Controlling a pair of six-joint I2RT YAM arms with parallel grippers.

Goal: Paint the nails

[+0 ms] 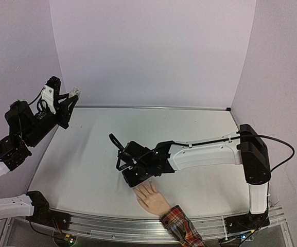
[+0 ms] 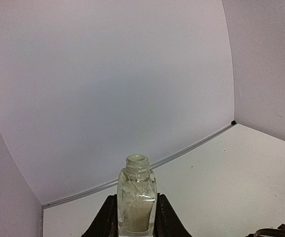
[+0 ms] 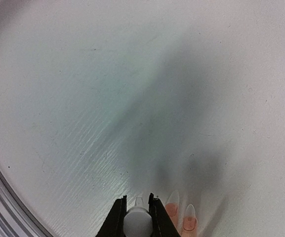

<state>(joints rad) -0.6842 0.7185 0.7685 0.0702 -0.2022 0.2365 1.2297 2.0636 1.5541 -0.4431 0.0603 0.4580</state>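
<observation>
Nails (image 3: 173, 199) lie just beside the right pincer (image 3: 136, 202) clamping a white cap (image 3: 137, 222), left pincer (image 2: 136, 198) gripping an uncapped bottle (image 2: 137, 185)

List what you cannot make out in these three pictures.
Top view: fingertips of the hand, hidden under the right pincer.
Right wrist view: all but two nails, cut off by the bottom edge; the white cap's brush tip, too small.
Left wrist view: the bottle's base, cut off below.
</observation>
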